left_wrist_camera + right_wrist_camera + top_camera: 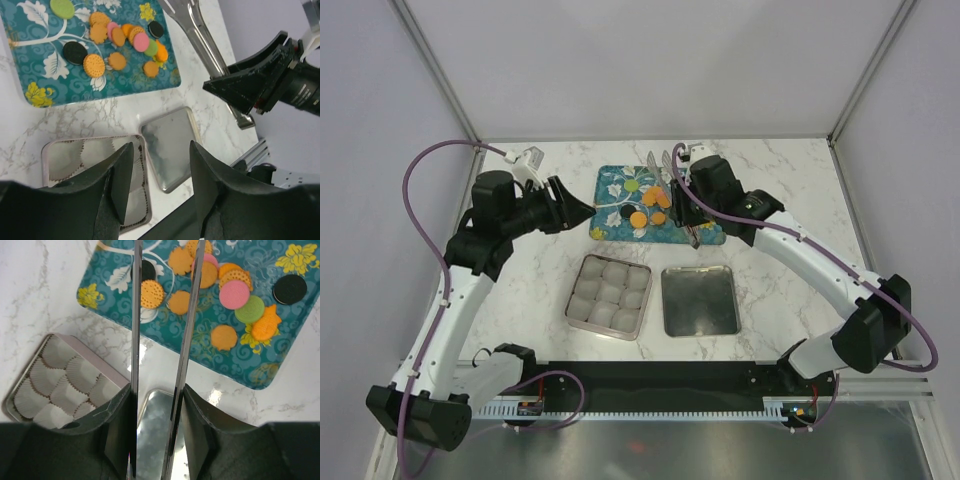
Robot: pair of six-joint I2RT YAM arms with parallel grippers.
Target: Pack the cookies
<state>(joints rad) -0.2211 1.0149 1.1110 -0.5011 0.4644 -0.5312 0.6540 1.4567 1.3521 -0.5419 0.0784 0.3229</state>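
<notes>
The cookies (647, 208) lie loose on a teal flowered tray (617, 222): mostly orange discs, with pink, green and black ones (120, 37) (235, 292). My right gripper (682, 205) (157, 390) is shut on a pair of metal tongs (135, 315) (205, 37). The two tong arms stand apart and reach out over the tray (295, 330), with nothing seen between them. My left gripper (582, 207) (160, 150) hovers open and empty just left of the tray (30, 55), above the table.
A square tin (610, 295) lined with white paper cups sits in front of the tray (65, 155) (55, 385). Its shiny lid (700, 300) lies flat to the right (170, 145) (155, 425). White walls close in the marble table.
</notes>
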